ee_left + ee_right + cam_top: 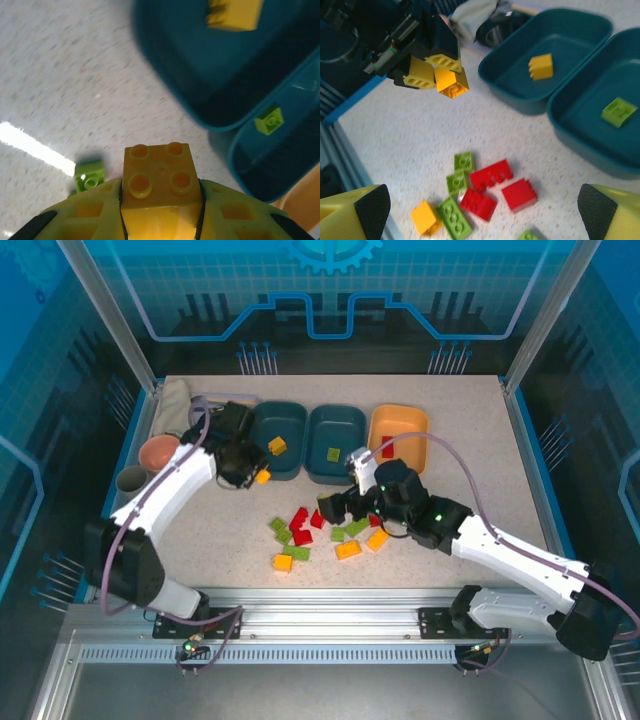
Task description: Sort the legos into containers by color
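Observation:
My left gripper [256, 474] is shut on a yellow-orange lego [262, 477], held above the table just left of the left teal bin [290, 425]. That bin holds one yellow lego [277, 445]. In the middle teal bin [335, 430] lies a green lego [333, 454], and in the orange-yellow bin [400, 425] a red one [388, 452]. My right gripper [345, 507] hangs open over the loose pile. The pile has red legos [491, 174], green legos [463, 161] and yellow-orange ones [348, 549]. The held lego [159, 175] sits studs-up between the left fingers.
A pink cup [158, 452], a grey cup [131, 479] and a crumpled cloth [175, 405] crowd the table's left edge. Blue frame walls ring the table. Two green legos lie on the table below the left gripper.

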`<action>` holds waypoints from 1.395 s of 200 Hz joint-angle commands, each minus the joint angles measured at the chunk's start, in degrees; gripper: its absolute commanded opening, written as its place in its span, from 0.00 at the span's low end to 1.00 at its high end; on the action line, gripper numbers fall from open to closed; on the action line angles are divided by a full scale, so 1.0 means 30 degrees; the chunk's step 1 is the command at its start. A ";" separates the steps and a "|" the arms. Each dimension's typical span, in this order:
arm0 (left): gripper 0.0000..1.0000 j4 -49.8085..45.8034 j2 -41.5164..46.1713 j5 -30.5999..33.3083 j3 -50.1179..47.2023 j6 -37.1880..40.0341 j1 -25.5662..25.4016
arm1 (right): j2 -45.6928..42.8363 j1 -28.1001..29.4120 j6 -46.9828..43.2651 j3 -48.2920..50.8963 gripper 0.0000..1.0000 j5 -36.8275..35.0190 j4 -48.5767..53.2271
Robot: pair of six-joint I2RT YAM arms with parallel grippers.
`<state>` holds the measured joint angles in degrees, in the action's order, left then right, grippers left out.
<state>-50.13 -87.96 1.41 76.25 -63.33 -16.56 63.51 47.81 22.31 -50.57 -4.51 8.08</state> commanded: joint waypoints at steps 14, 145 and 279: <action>0.28 -0.1828 -0.4255 0.0702 0.3807 0.2929 0.0646 | 0.1005 -0.1258 0.1057 -0.1737 0.99 -0.0544 -0.1549; 0.40 -0.4194 -1.3143 0.1609 1.0736 0.5085 0.1097 | 0.1186 -0.2871 0.3243 -0.1632 0.99 -0.2198 0.2037; 0.83 0.1007 -0.3132 -0.1156 0.5646 0.7379 -0.1353 | 0.6404 -0.4600 0.3506 -0.1573 0.75 -0.1893 0.7519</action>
<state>-54.85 -109.27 3.75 100.73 -45.28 -17.19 79.40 34.76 33.04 -55.88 -11.40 31.16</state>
